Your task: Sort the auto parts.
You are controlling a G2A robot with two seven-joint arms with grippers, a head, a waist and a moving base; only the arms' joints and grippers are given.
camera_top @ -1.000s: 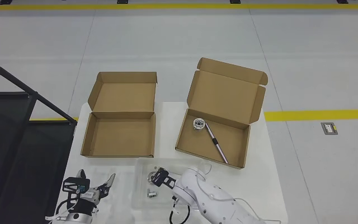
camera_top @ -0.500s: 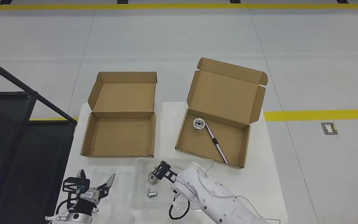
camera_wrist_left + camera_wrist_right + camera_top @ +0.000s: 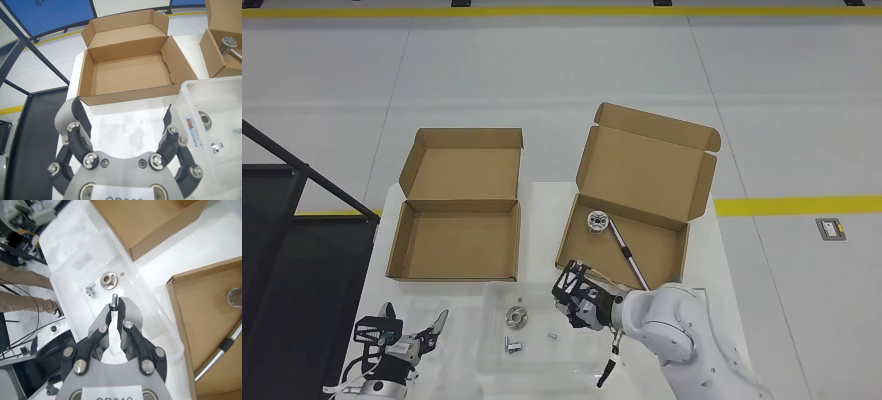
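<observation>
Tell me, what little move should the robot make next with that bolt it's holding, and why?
Probably carry the bolt over an open box, likely the right cardboard box nearest it, before letting go. The right gripper is shut on the bolt above the clear bin, where a flange and a bracket lie unsorted.

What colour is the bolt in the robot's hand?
Shiny silver. The bolt shows best in the right wrist view.

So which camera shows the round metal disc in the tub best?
The right wrist view: the disc lies unobstructed, centre hole plain. The top view shows it tiny; the left wrist view, partly, through the tub.
</observation>
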